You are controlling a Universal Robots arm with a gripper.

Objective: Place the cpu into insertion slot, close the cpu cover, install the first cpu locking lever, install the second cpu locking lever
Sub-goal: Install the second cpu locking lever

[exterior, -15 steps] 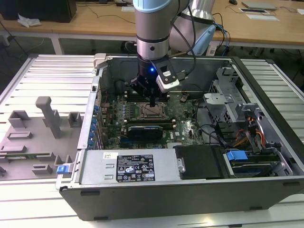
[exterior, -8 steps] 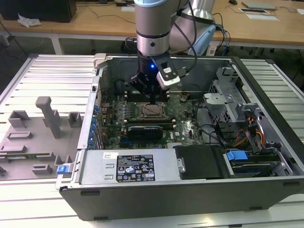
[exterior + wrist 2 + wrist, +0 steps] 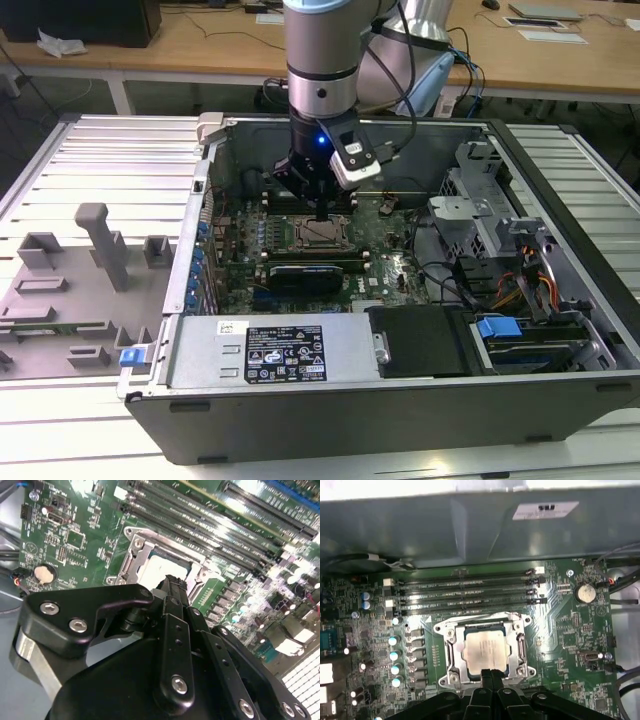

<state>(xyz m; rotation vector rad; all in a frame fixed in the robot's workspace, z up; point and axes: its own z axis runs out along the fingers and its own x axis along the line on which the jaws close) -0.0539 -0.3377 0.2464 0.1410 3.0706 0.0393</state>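
With the cpu seated in the insertion slot and the cpu cover down, the gripper, fingers pressed together on nothing, hovers at the socket's edge; lever locking seems underway, demanding precise hooking

Gripper hangs over socket inside open PC case. Grey fixtures at 9 o'clock.

the pale cpu sits flat in the insertion slot, silvery cpu cover down around it, framing its edges.
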